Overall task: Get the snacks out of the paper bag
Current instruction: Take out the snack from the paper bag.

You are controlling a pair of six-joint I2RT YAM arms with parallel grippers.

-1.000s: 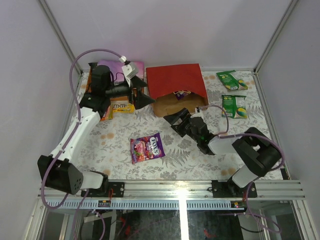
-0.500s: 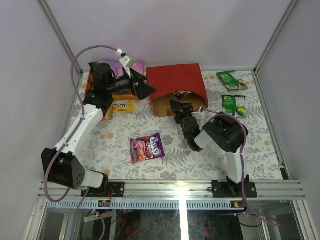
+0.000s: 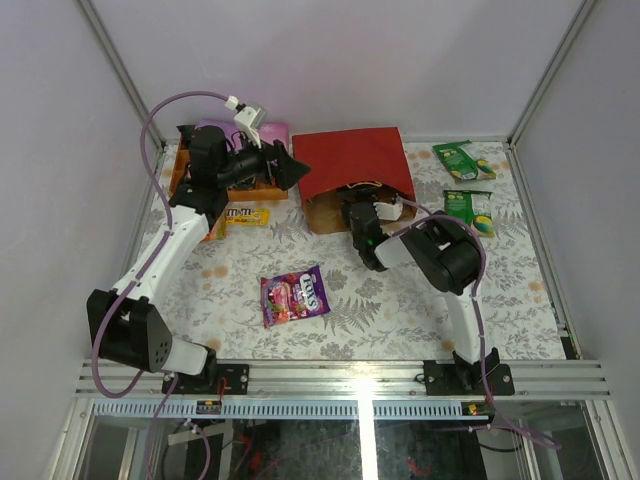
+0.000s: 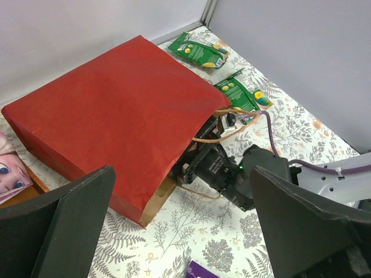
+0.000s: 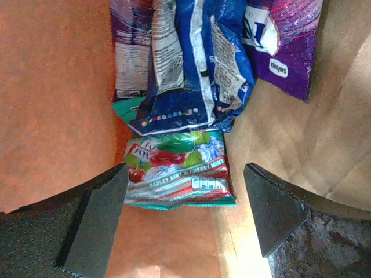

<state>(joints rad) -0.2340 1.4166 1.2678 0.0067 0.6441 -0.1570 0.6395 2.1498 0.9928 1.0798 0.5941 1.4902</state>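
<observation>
The right gripper (image 5: 182, 202) is inside the mouth of the bag (image 3: 350, 160), jaws wide apart and holding nothing. A teal packet (image 5: 177, 168) lies flat on the bag's floor just ahead of it, in line with the gap between the fingers. I'd take that one first. It is the nearest, though its far end is tucked under the blue chip bag (image 5: 203, 63) beyond it. I'd push in a little further, low against the paper, so the fingers straddle the packet's near edge. Then close firmly on that edge, since the foil looks slippery, and draw straight back out. A slow pull should keep the chip bag from dragging along or the handles from snagging.

The left gripper (image 4: 182, 226) hangs fully open and empty above the bag's near corner, with the right arm ahead of it. It could press the red side down if the bag starts to slide.

By my count there is one bag. At least four snacks show inside it:
- the teal packet
- the chip bag
- a purple packet (image 5: 290, 52) ahead to the right
- a white-labelled packet (image 5: 136, 52) ahead to the left

At least five more lie out on the desk (image 3: 400, 310):
- two green packets (image 3: 463, 160) (image 3: 468, 212) off to the right gripper's right
- one magenta packet (image 3: 295, 295) behind it
- one yellow pack (image 3: 245, 215) to its left
- one orange packet beside the yellow pack
</observation>
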